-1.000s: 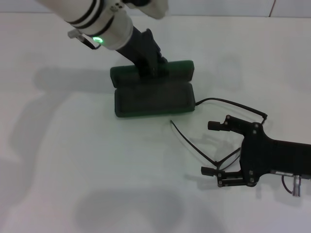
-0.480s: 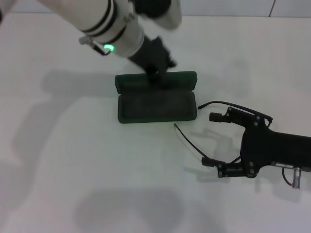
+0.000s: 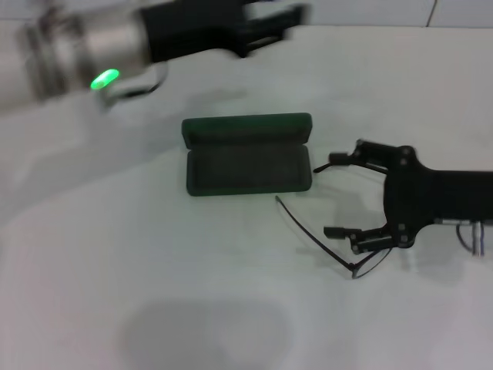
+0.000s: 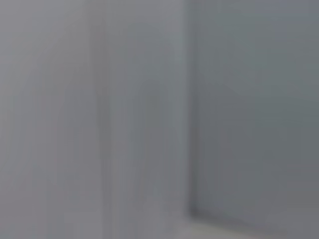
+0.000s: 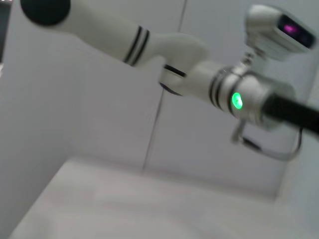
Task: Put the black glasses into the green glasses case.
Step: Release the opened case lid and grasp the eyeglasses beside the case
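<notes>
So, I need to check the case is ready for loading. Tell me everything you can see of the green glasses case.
The green glasses case is a dark green, rounded-corner clamshell that looks hard-shelled. It lies open on the white table, lid folded back toward the far side, with a dark green lining and nothing inside. Nothing touches it: the left claw is up and away beyond it, and the black glasses lie on the table off its near right corner, by the right claw.

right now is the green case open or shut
Open: the green case lies with its lid swung back, the dark lining shows, and nothing lies inside.
</notes>
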Tool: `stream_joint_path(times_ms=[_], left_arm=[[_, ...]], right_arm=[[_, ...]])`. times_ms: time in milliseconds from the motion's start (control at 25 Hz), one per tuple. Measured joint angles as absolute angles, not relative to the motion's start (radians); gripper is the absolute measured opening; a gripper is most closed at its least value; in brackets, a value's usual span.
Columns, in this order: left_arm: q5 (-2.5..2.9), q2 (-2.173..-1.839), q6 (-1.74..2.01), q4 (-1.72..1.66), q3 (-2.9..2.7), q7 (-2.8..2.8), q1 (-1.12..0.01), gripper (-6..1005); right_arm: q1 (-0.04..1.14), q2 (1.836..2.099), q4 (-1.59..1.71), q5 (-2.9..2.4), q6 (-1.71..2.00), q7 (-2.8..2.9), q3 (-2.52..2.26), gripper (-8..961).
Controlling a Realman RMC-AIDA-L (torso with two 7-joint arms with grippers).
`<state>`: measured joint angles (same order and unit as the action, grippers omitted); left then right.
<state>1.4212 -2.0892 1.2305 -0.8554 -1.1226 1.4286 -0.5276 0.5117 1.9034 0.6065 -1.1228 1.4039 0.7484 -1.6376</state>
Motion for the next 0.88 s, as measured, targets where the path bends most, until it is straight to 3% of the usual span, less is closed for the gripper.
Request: stream_joint_path(times_ms=[80, 160, 360, 560, 880], left_arm=[[1.271, -2.089, 1.263, -0.808, -1.12, 1.349, -0.439, 534], [1.185, -2.088, 1.326, -0.766, -1.116, 1.288, -0.367, 532], [1.147, -2.085, 1.433, -0.686, -1.074, 1.261, -0.302, 532], [1.144, -2.084, 1.467, -0.601, -1.051, 1.224, -0.301, 533], [1.149, -2.083, 1.471, -0.559, -1.049, 1.211, -0.315, 533]], right_arm=[[0.521, 1.878, 0.746, -1.304, 1.361, 0.895, -1.601, 884], [0.525, 1.877, 0.877, -1.498, 1.349, 1.018, -1.52, 884], [0.587, 1.934, 1.148, -2.015, 1.5, 1.299, -1.361, 884], [0.652, 2.012, 1.296, -2.344, 1.642, 1.393, -1.366, 874], [0.729, 2.022, 1.301, -2.474, 1.635, 1.48, -1.577, 847]])
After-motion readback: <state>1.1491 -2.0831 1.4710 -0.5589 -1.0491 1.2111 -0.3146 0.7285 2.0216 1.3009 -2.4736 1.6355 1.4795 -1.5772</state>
